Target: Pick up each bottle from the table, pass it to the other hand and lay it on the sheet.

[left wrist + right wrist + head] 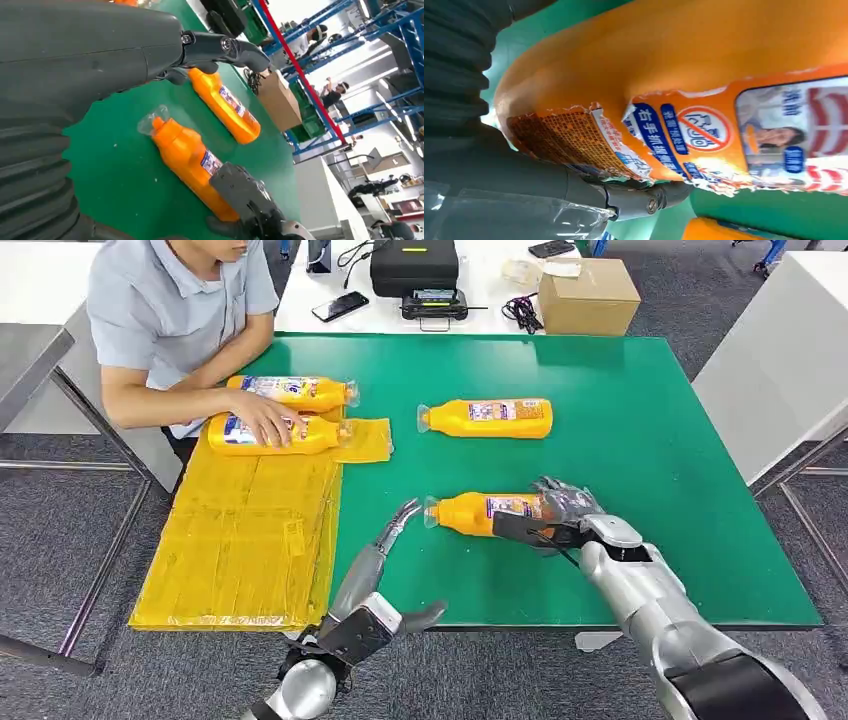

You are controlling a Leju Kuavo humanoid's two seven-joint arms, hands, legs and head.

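Green tabletop [620,440]: right hand [560,512] grips near orange bottle [470,512] at its base; left hand [400,525] open, fingers apart, just beside cap end.

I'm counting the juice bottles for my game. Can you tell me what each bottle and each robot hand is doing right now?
Near bottle: lying on its side on the green table, gripped by the right hand.
Far bottle: lying on the table, untouched.
Two bottles: lying at the yellow sheet's far end, a person's hand on one.
Right hand: fingers around the near bottle.
Left hand: open, empty, beside that bottle's cap.
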